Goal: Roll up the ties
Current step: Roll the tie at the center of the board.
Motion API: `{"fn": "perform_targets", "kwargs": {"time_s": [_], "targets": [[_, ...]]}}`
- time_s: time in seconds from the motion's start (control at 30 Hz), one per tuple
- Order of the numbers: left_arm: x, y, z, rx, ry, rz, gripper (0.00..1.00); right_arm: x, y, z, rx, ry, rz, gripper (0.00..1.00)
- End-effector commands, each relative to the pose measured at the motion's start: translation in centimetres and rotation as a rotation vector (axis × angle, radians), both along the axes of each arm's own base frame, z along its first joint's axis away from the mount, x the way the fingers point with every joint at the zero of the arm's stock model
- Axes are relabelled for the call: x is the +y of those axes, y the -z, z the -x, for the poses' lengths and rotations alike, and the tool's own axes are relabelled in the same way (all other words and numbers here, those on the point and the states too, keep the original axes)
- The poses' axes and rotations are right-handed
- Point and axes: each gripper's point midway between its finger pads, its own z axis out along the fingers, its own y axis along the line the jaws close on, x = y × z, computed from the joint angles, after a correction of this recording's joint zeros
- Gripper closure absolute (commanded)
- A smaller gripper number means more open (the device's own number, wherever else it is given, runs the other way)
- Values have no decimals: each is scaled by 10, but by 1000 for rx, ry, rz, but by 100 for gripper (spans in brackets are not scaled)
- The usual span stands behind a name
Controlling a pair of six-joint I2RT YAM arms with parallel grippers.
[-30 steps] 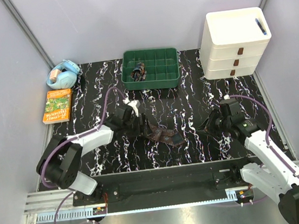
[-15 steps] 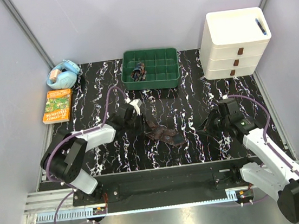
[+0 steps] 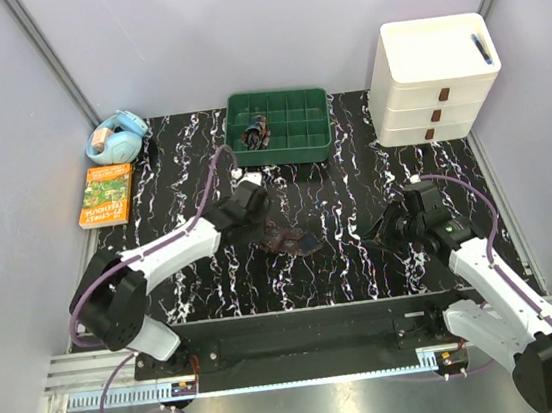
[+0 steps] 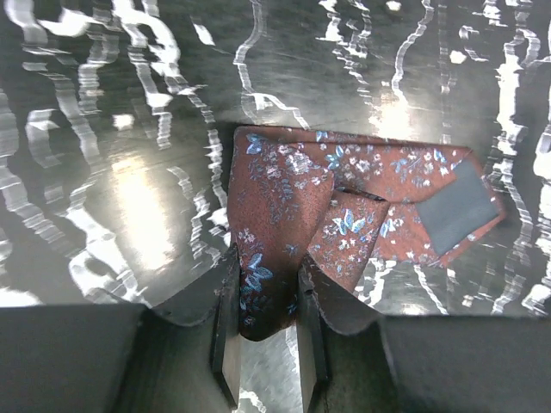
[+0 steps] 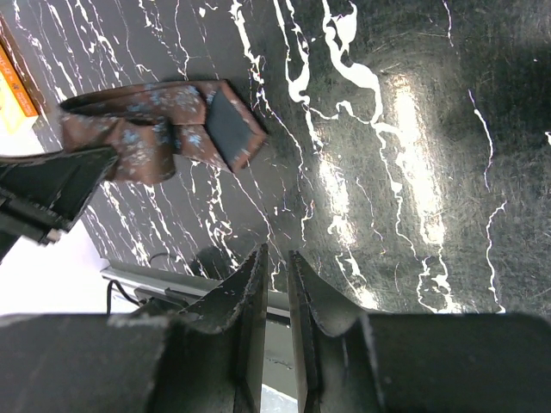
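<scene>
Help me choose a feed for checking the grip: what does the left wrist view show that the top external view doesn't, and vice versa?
Only the left wrist view: one end of the tie pinched in the left claw, its flower pattern, and a dark patch near its other end. Only the top external view: the right claw standing apart from the tie, the green tray, the white drawers and the book. Both: the folded tie lying on the black marbled table.

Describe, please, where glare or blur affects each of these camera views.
Top external: evenly lit and sharp. Left wrist: bright glare patches on the glossy table, while the tie is sharp. Right wrist: a glare streak down the table, with the near fingers dark.
</scene>
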Motion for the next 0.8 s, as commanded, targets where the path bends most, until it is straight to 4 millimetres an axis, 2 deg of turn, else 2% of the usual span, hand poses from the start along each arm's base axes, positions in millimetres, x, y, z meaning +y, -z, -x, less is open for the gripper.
{"fn": "perform_targets", "kwargs": {"time_s": [0.0,0.03,0.07,0.1,0.13,0.17,0.2,0.23,0.27,0.3,0.33,0.37,0.4,0.47,0.63,0.67,0.73,0.77], "targets": [[37,-20,-10,-114,-115,-341,80,4,-7,-1,-37,-23,-22,77],[38,-17,-3,-106,-108,-403,80,3,-7,-1,-39,-23,-21,77],[40,-27,-12,-153,-143,-453,80,4,-8,-1,-42,-24,-23,77],[39,-18,-12,-144,-155,-513,79,3,-8,-1,-43,-23,-22,77],[42,-17,-4,-135,-142,-593,79,3,-9,0,-48,-28,-20,77],[40,-30,-13,-190,-175,-635,79,2,-8,1,-44,-24,-18,77],[37,-19,-13,-182,-179,-692,79,2,-9,0,-48,-25,-18,77],[37,-19,-8,-179,-155,-758,78,2,-9,0,-49,-25,-16,77],[29,-28,-16,-217,-168,-775,78,2,-8,1,-47,-27,-13,77],[25,-16,-17,-208,-164,-821,78,2,-9,1,-49,-26,-13,77],[25,-16,-14,-201,-147,-865,78,2,-9,1,-47,-27,-13,77],[17,-23,-21,-227,-156,-866,78,2,-9,1,-46,-27,-13,77],[17,-16,-18,-216,-143,-918,78,2,-8,1,-45,-27,-11,77],[7,-17,-24,-241,-139,-951,78,1,-7,2,-45,-25,-8,77],[0,-22,-24,-266,-142,-1015,77,0,-7,-3,-42,-22,2,76],[1,-21,-22,-262,-143,-1014,77,4,-9,-9,-63,-27,-9,76],[3,-18,-19,-253,-148,-1007,76,14,2,-14,-29,-50,-53,76],[4,-20,-18,-254,-150,-999,76,22,-3,-25,-68,-67,-89,76]]}}
